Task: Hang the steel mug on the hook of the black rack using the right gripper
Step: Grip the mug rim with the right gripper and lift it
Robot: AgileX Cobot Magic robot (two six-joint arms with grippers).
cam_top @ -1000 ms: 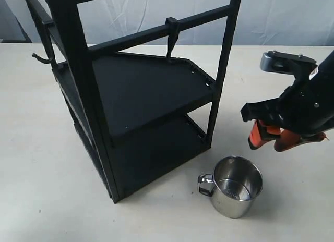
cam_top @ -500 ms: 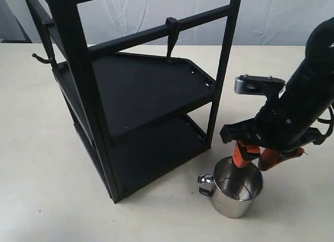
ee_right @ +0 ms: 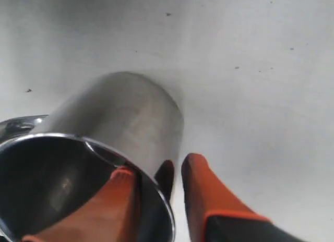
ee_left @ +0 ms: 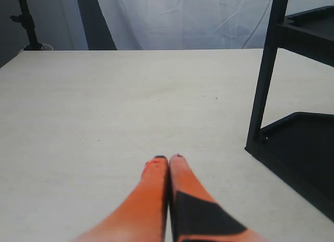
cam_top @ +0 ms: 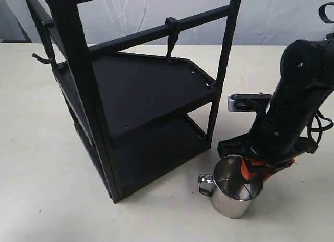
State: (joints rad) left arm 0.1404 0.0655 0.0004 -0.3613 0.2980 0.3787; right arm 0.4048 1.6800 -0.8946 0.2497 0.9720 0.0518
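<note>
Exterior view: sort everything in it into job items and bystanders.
Belongs to the job:
steel mug
black rack
peg hook on the crossbar
right hand, one finger inside the mug's rim, one outside

Just there:
curved hook on the rack's far side
table

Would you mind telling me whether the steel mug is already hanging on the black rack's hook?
No, the steel mug stands upright on the table beside the black rack, with the hook bare.

The mug (cam_top: 236,191) at the right end effector (cam_top: 254,171) is polished steel, mirror-bright outside and inside. The rack (cam_top: 130,91) beside it is matt black metal. The surface (cam_top: 42,164) beneath looks pale, smooth and dull, faintly speckled.
</note>
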